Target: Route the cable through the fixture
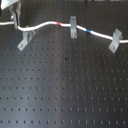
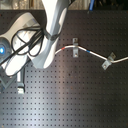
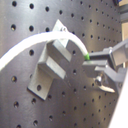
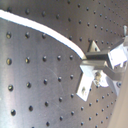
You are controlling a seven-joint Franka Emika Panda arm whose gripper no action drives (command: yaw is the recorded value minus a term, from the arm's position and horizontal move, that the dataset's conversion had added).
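The white cable (image 1: 47,23) runs across the back of the black board, with its red band (image 1: 59,23) and blue band (image 1: 89,31) on either side of the middle clip. My gripper (image 1: 19,26) is at the first exterior view's upper left, shut on the cable just above the left fixture (image 1: 25,41). In the first wrist view the cable (image 3: 30,45) arcs over the slotted top of the fixture (image 3: 50,67) into my gripper (image 3: 89,62). It does not sit in the slot. The second wrist view shows the cable (image 4: 45,27), gripper (image 4: 92,64) and fixture (image 4: 84,82) close together.
The cable passes through a middle clip (image 1: 73,27) and a right clip (image 1: 116,40), also seen as the middle clip (image 2: 75,47) and the right clip (image 2: 106,62). The arm's body (image 2: 40,40) with black hoses hides the second exterior view's left. The perforated board (image 1: 65,90) fills the foreground.
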